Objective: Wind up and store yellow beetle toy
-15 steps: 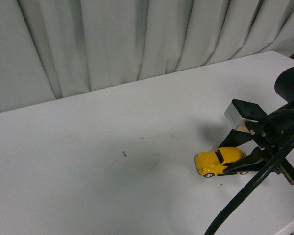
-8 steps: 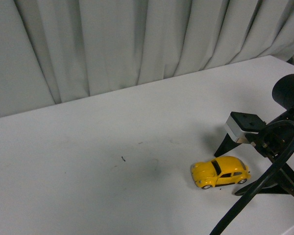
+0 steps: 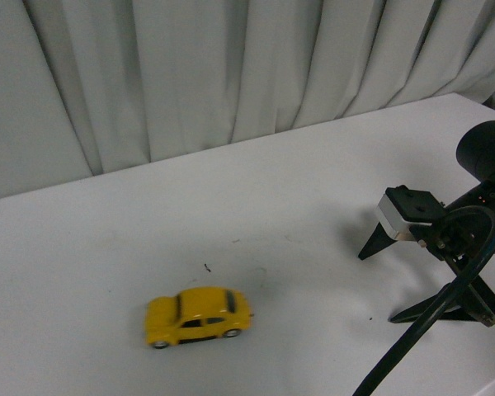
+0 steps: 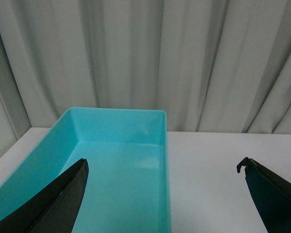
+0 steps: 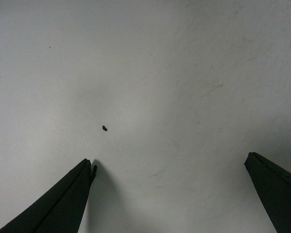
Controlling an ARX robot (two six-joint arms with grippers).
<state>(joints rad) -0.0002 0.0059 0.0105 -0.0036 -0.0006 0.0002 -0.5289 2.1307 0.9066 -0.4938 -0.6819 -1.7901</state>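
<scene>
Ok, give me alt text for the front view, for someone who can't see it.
A yellow beetle toy sits free on a white table, left of the open right tool. Grey curtains hang behind.

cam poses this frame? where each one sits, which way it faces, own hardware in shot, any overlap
Front: on the body between the arms, facing forward over the white table to the curtain; shows the yellow beetle toy and the open right pincer.
Left wrist: on the left arm, facing out across a turquoise bin toward the curtain; open left pincer frames it.
Right wrist: on the right arm, facing down at bare table between its open tips.
Shared: front and right wrist both show the right pincer and tabletop.
</scene>
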